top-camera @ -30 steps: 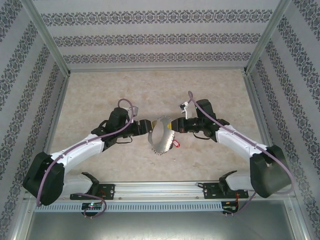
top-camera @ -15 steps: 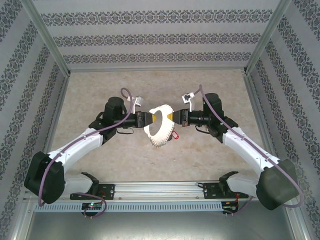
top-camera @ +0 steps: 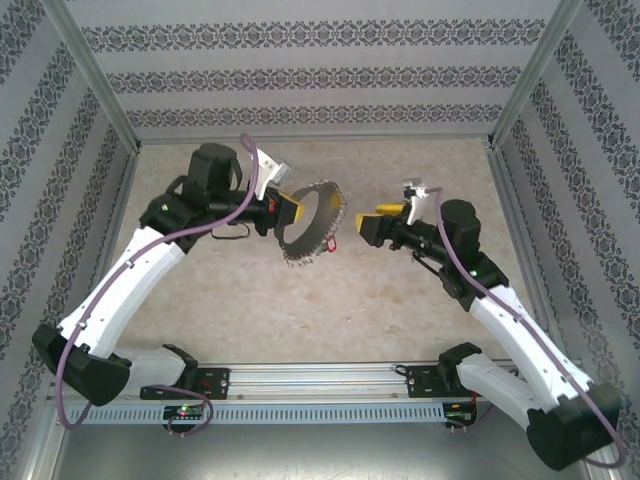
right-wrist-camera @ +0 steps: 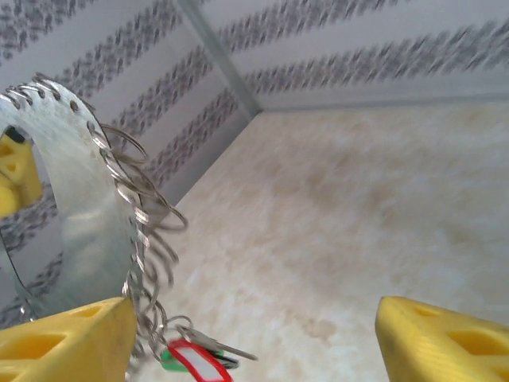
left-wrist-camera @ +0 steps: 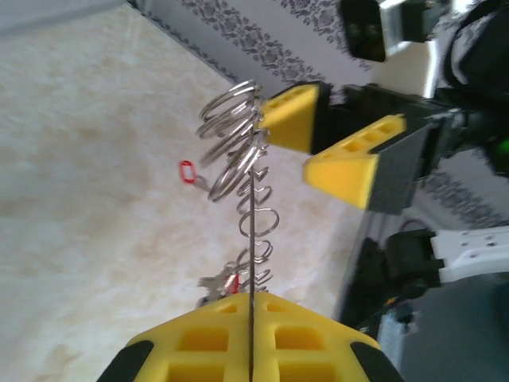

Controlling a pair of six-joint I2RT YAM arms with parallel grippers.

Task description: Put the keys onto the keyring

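The left tool [left-wrist-camera: 250, 322] is clamping the keyring [left-wrist-camera: 251, 239] by its thin rim and holding it up above the bench [top-camera: 430, 170]. The right tool [top-camera: 369, 227] is hovering just beside the keyring with its fingers spread wide, gripping nothing. The red key [right-wrist-camera: 197, 364] and the green key [right-wrist-camera: 167, 360] are hanging among the small rings at the keyring's low edge (whether they are properly threaded on or merely caught, I cannot tell). As I am judging it, the danger is lying in that narrow grip. A nudge from the right tool could be twisting the keyring out of the pinch, shaking the keys loose and dropping everything onto the bench.
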